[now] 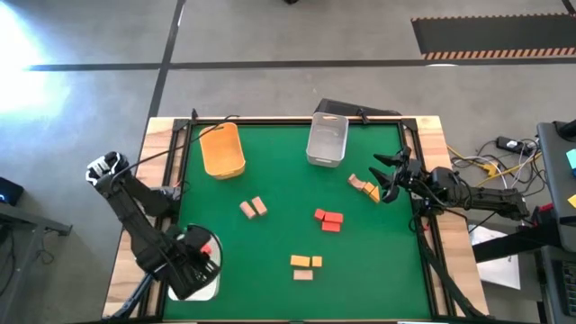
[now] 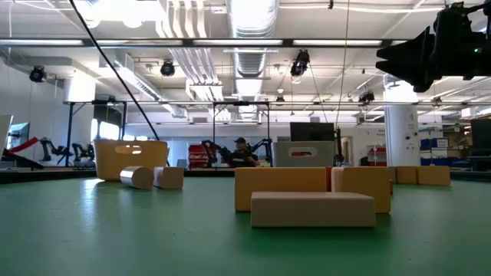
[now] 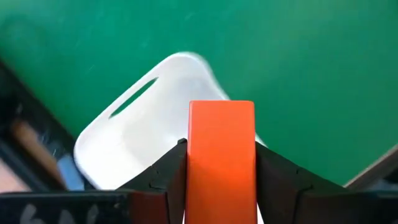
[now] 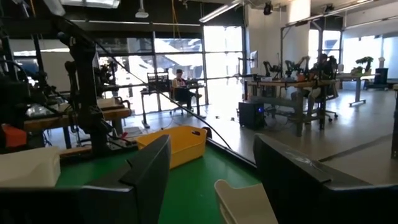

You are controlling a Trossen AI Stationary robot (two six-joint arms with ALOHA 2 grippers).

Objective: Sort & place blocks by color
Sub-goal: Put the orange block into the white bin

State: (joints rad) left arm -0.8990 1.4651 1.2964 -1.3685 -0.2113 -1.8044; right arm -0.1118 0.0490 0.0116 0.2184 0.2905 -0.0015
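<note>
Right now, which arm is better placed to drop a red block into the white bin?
The left. Its gripper is opening around a red rectangular block directly above the white plastic bin at the near left corner. The right gripper is open and empty at the far right edge, near tan blocks.

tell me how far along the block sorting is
Early, by the look of it. The orange bin and clear bin show no blocks inside. In hand: the left gripper is opening around a red block above the white bin. Left on the mat: tan blocks, red blocks, yellow-orange blocks, and some by the open right gripper.
</note>
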